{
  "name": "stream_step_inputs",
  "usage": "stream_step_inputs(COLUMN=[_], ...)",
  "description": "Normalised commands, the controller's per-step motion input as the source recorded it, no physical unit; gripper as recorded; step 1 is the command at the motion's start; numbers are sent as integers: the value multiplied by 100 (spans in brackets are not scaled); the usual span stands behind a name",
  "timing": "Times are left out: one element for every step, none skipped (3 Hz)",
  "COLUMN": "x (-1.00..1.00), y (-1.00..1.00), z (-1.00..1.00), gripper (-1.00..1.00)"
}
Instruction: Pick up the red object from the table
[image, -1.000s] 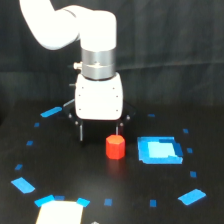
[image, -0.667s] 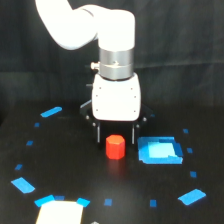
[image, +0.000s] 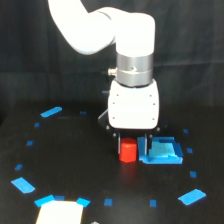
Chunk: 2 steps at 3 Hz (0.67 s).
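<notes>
The red object (image: 128, 152) is a small red-orange stubby block standing on the black table (image: 75, 150), right of centre. My gripper (image: 130, 147) has a white body directly above the block. Its dark fingers (image: 142, 146) reach down on both sides of the block, with the jaws open around it. A small gap shows between the block and the finger on the exterior view's right. The block rests on the table. The fingertips are partly hidden by the block and the dark surface.
A bright blue square patch (image: 161, 153) lies just right of the block, touching the right finger's area. Blue tape marks (image: 51, 111) (image: 23, 185) (image: 192, 196) ring the table. A white rectangular thing (image: 59, 213) sits at the bottom edge.
The arm has moved toward the exterior view's right and come down, so the gripper went from behind the red block to straddling it. The block has moved a little toward the exterior view's right.
</notes>
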Motion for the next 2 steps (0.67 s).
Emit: stream_step_inputs(x=[-4, -38], y=[80, 90], z=[86, 100], gripper=[-100, -69])
